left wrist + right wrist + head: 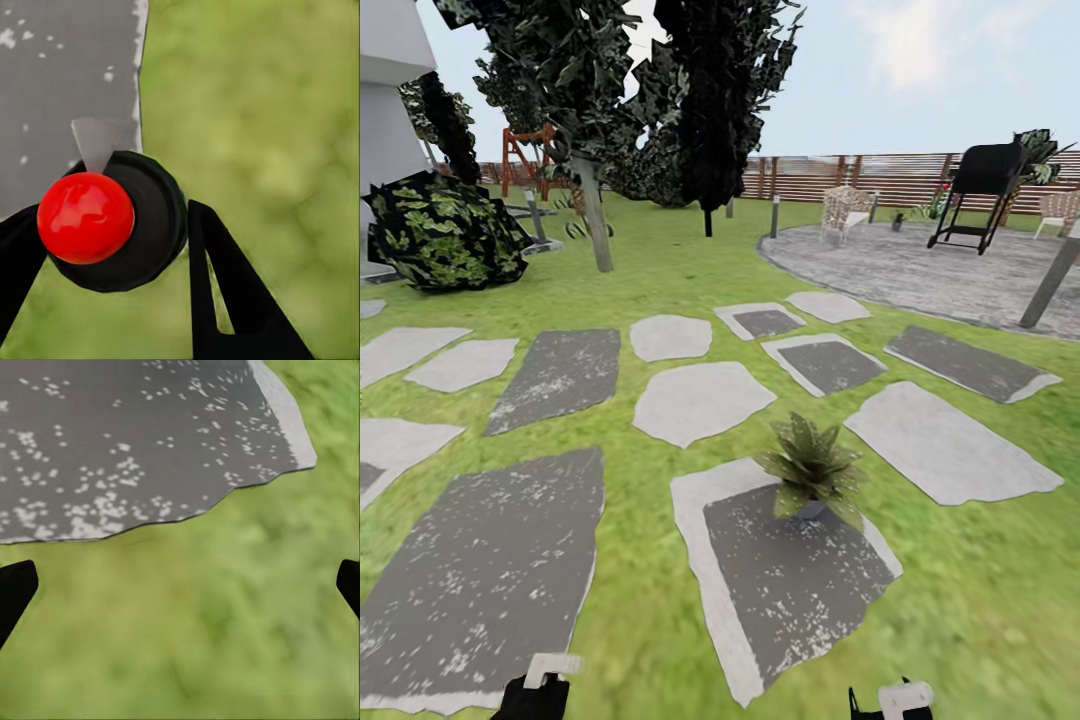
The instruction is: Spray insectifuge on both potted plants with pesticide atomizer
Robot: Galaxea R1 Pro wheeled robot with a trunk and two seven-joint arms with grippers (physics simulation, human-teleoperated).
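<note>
One potted plant point(812, 475), a low rosette of pointed green leaves, stands on a grey stepping stone point(790, 580) just ahead and slightly right of me. The pesticide atomizer point(538, 690) sits at the bottom left of the head view, held in my left gripper. The left wrist view looks onto its dark round body point(146, 225), where a red ball point(85, 217) shows, with my left gripper point(112, 225) shut on it over grass. My right gripper point(180, 585) is open and empty above grass beside a stone; it also shows low in the head view point(890, 700).
Grey stepping stones point(700, 400) spread across the lawn ahead. A leafy bush point(445, 230) and dark trees point(710, 90) stand to the left and centre. On the round patio point(930, 265) at the right are a black grill point(980, 190) and white chairs point(847, 208), before the wooden fence point(880, 175).
</note>
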